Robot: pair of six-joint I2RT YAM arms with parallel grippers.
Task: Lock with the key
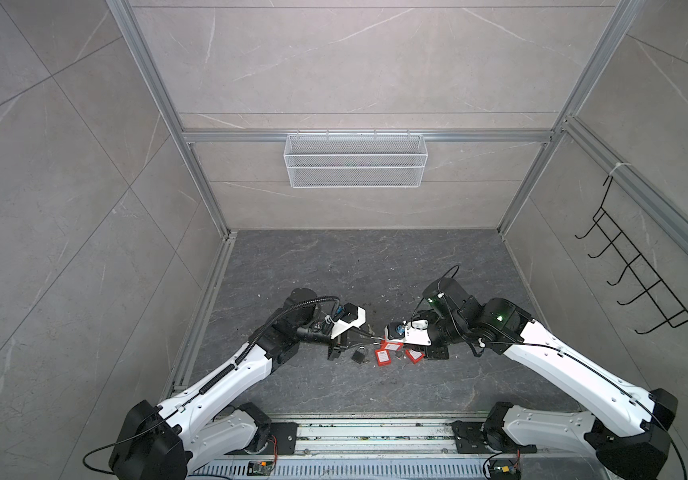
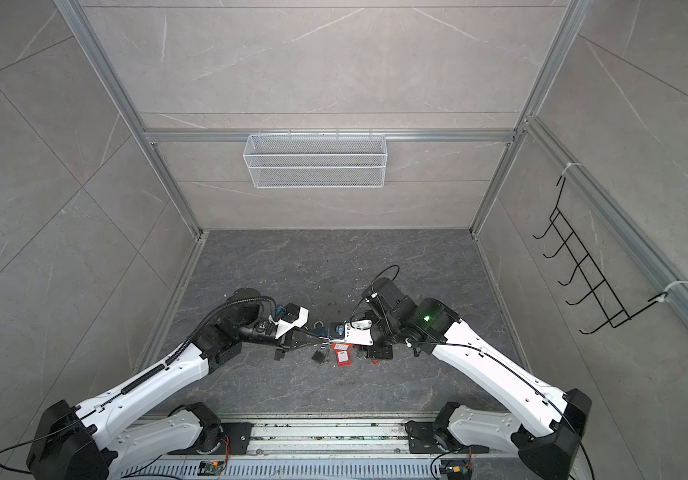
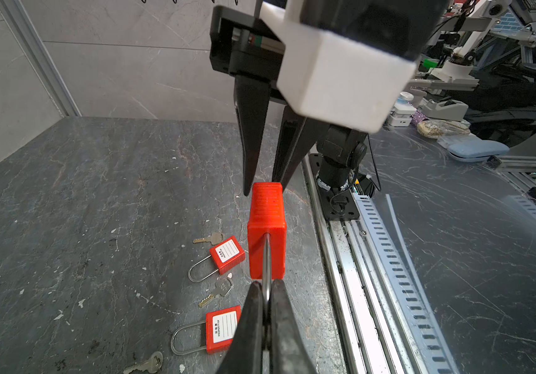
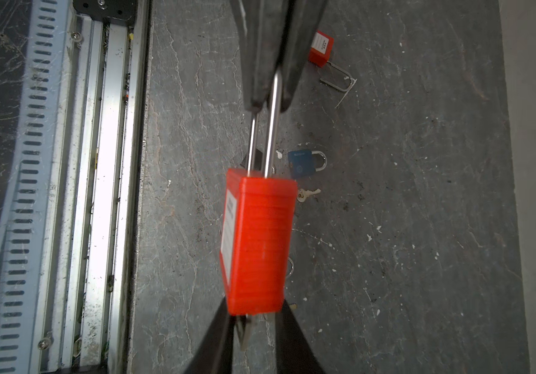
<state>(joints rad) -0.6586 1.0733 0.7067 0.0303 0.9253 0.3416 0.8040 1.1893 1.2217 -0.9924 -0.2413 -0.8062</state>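
Observation:
A red padlock (image 3: 266, 233) (image 4: 257, 246) hangs in the air above the dark table, and my left gripper (image 3: 268, 285) is shut on its steel shackle (image 4: 274, 129). In both top views the two grippers meet near the table's middle, with the left gripper (image 1: 371, 340) (image 2: 321, 340) pointing right. My right gripper (image 4: 255, 311) (image 3: 264, 189) is open and straddles the keyhole end of the lock body. A silver key (image 4: 243, 333) sticks out of that end, close to one finger and clear of the other.
On the table lie three more red padlocks (image 3: 228, 254) (image 3: 223, 328), loose keys (image 3: 223, 288) (image 3: 210, 239), a blue padlock (image 4: 302, 162) and a dark padlock (image 1: 359, 355). An aluminium rail (image 1: 375, 432) runs along the front edge. A mesh basket (image 1: 355, 160) hangs on the back wall.

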